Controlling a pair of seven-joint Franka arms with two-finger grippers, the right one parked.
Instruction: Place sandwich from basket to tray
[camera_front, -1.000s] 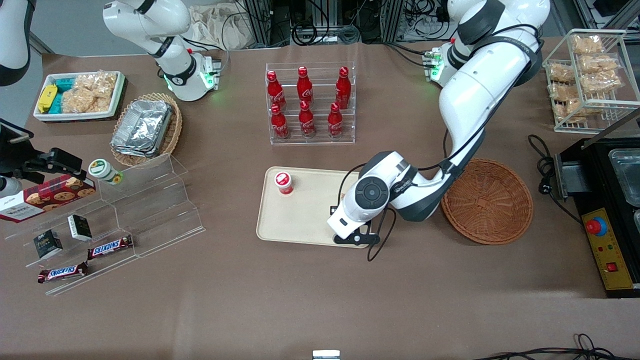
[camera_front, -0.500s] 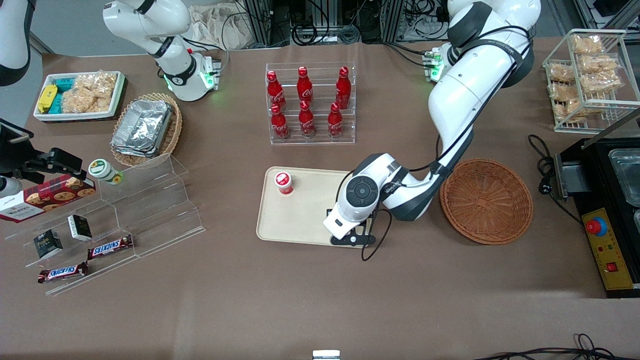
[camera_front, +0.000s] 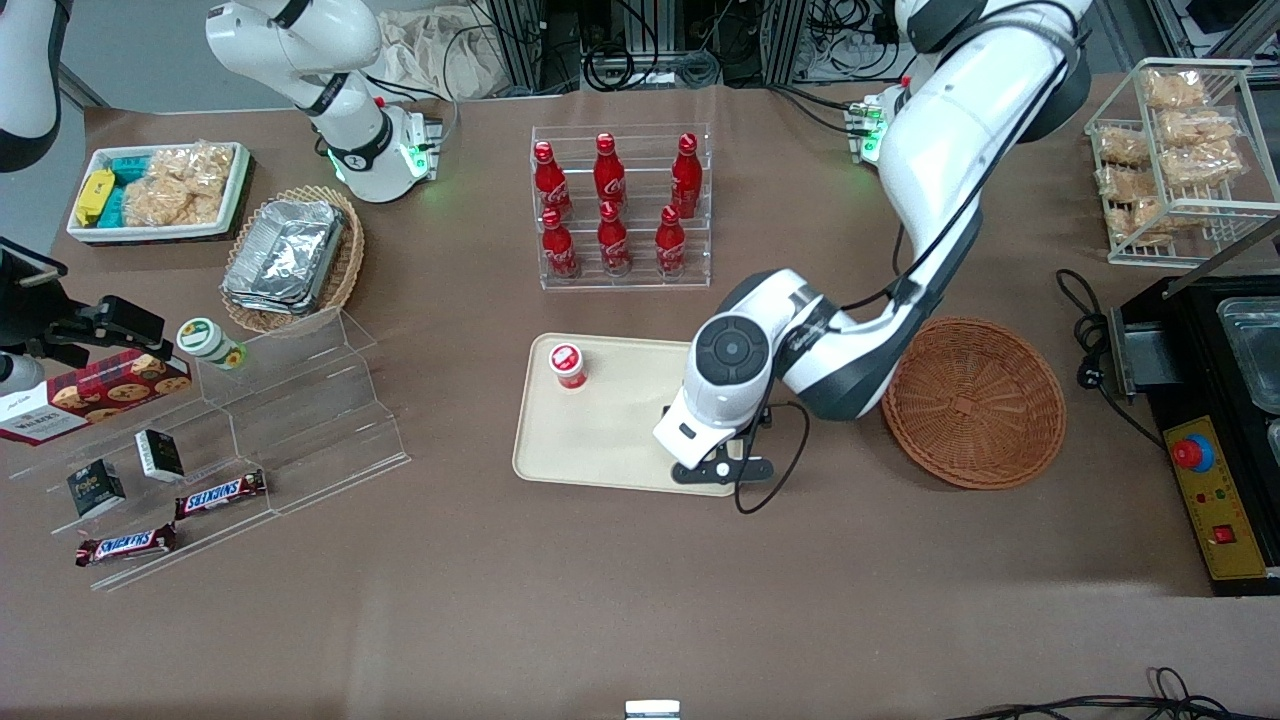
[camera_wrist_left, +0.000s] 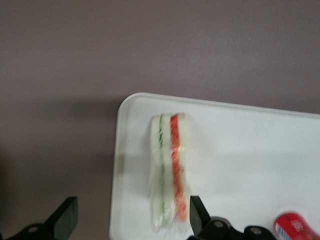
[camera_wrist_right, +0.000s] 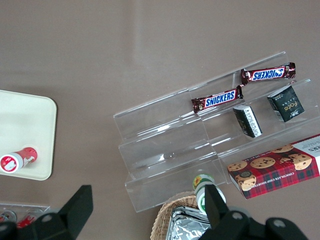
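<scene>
Lifting clear: my gripper (camera_wrist_left: 130, 220) has risen since a second ago, fingers spread wide and empty above the sandwich (camera_wrist_left: 170, 170), which lies released on the tray (camera_front: 600, 440) near its corner toward the basket (camera_front: 975, 402), at roughly four o'clock from the red-capped cup (camera_front: 567, 365). Placement looks done.

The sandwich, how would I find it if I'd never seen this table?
Find the cream tray in the middle of the table. The sandwich lies on it near a corner, under the open end effector. It is white with green and red stripes; the only other thing on the tray is a small red-capped bottle.
</scene>
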